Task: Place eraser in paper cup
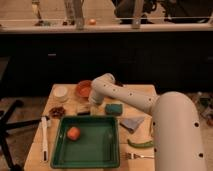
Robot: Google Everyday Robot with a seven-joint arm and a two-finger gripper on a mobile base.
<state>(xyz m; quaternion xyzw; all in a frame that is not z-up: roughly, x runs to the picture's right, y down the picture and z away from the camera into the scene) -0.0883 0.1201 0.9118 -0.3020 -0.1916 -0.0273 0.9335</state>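
Where your gripper hangs: the gripper (94, 101) is low over the back half of the wooden table (145, 92). It is at the end of the white arm (131, 98) that reaches in from your right, just in front of the orange bowl (83, 89).
Grip state: you cannot tell from this view whether it is open, closed or holding anything.
Eraser: the eraser (83, 110) lies flat on the table, just behind the far rim of the green tray (100, 146). It is just below the gripper and slightly to its left, and you cannot tell whether the two touch.
Paper cup: the paper cup (60, 92) stands upright near the back left of the table, left of the orange bowl. It is behind and to the left of the eraser, apart from it.
Sponge: the teal sponge (114, 108) sits to the right of the gripper, also by the tray's far rim.
Tray contents: one round orange-red fruit (73, 133) in the left half.
Left side: a small dark red bunch, like grapes, beside the eraser, and a long white-handled tool (44, 138) along the tray's left edge.
Right side: a grey cloth (131, 123), a green pepper (140, 144) and a fork (135, 156), all near the arm's large white body.
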